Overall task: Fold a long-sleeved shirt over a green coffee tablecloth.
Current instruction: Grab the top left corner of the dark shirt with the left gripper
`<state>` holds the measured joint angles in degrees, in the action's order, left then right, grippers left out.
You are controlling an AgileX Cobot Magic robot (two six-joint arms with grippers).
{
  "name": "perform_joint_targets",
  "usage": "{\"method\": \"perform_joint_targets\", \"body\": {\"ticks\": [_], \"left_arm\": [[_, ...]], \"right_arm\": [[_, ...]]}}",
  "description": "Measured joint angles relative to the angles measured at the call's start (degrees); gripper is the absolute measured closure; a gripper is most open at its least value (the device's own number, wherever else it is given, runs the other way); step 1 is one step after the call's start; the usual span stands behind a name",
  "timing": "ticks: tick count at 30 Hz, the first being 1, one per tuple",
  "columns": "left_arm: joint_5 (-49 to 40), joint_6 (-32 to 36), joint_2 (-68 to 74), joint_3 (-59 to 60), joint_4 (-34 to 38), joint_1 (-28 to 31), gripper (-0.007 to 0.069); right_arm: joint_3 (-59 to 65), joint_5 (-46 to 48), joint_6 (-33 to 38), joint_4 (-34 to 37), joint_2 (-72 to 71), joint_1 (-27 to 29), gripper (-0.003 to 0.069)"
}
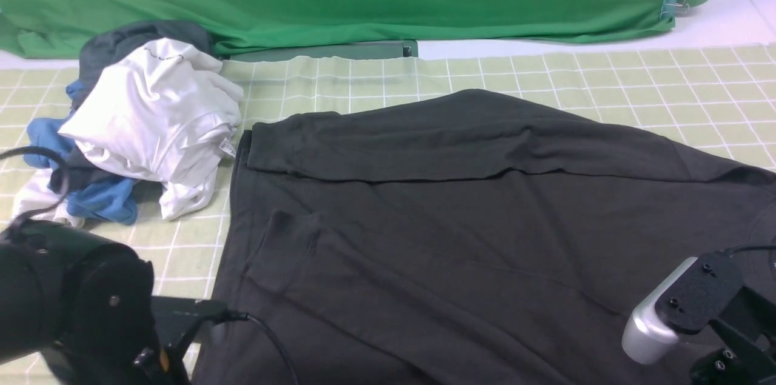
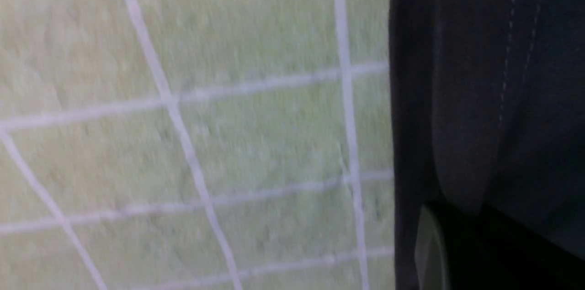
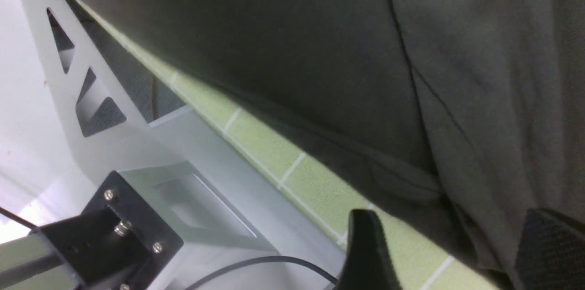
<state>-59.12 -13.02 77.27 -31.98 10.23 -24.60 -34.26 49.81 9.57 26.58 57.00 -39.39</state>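
- Black long-sleeved shirt [image 1: 424, 221]: spread from centre to 6 o'clock in the front view, upon pale green gridded tablecloth [image 1: 388, 79]; one band of fabric crosses towards 12.
- Left gripper [image 2: 475, 218], near 7 o'clock: closed, pinching a fold near the shirt's edge.
- Right gripper [image 3: 459, 251], near 4 o'clock: fingers wide apart, nothing gripped.
- Step, as judged: sleeves apparently laid inward; a body fold being set up.
- Next move, as judged: right fingers to take the near edge, then both arms to carry it evenly towards 12.
- White garment [image 1: 163, 106], 10 o'clock: small tag [image 1: 228, 147], print illegible.
- Brands: none readable; no lettering visible on the shirt.
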Motion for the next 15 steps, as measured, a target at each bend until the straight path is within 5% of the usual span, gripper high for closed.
{"method": "perform_joint_targets", "body": {"ticks": [8,15], "left_arm": [[-5.78,-0.71,-3.09,0.00,0.72,0.00,0.0617],[-8.65,-0.89,-4.07,-1.42,-1.69,0.00,0.0470]], "right_arm": [[0.00,-0.74,0.00,-0.55,0.00,0.00,0.0235],[0.00,-1.46,0.00,-0.81,0.00,0.00,0.0235]]}}
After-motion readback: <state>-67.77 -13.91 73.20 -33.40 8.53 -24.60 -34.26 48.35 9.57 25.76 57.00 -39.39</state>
